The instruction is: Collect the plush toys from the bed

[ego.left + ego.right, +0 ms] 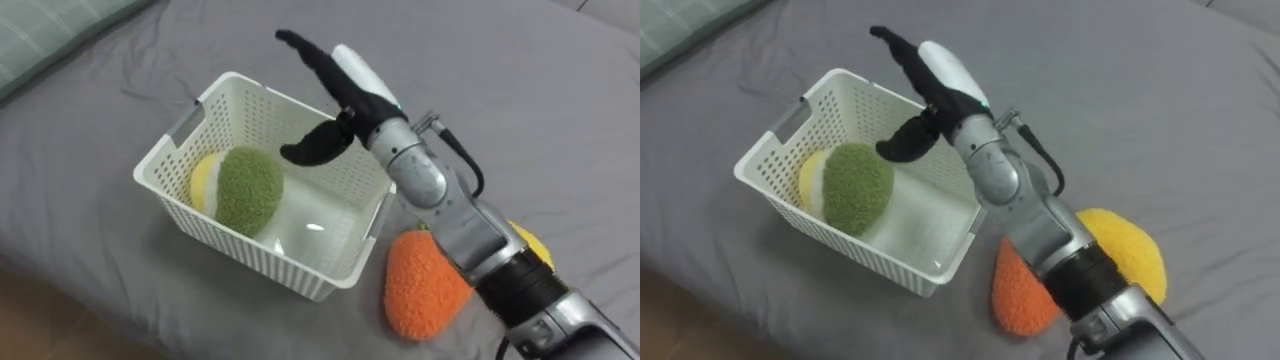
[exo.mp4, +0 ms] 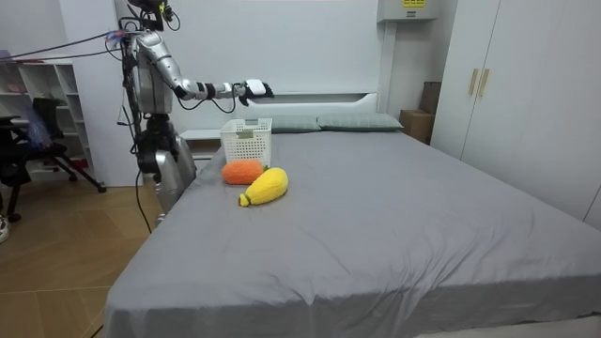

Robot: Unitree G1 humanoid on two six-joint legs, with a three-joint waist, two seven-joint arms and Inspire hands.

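Orange carrot-shaped plush toy (image 1: 420, 290) lies on the grey bed (image 1: 560, 120) beside the white plastic basket (image 1: 250, 258), beneath the forearm behind the empty, spread right hand (image 1: 355, 88).

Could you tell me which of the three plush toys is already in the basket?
The green toy, inside the white basket; the orange toy and yellow toy lie outside.

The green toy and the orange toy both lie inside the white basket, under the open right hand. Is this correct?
Not quite. Only the green toy lies in the white basket; the left eye view shows the orange toy on the bed beside it. The right hand is open above.
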